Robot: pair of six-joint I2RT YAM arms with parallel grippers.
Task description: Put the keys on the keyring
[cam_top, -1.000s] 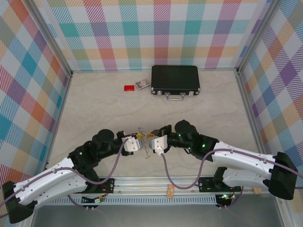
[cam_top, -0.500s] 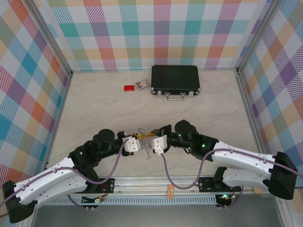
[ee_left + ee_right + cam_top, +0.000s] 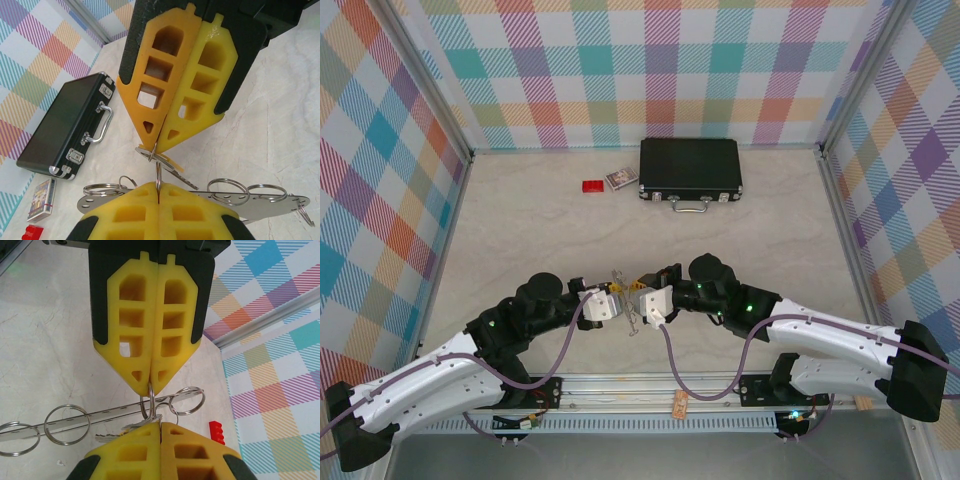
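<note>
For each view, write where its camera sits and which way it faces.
Top external: above, behind the arms, looking down at the table; both show.
Left wrist: faces the right tool; own left tool at bottom.
Right wrist: faces the left tool; own tool at bottom.
Shared: both wrist views catch the keyring.

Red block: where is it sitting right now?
In the top view the red block lies at the far side of the table, left of centre, just left of a small box and the black case.
</note>
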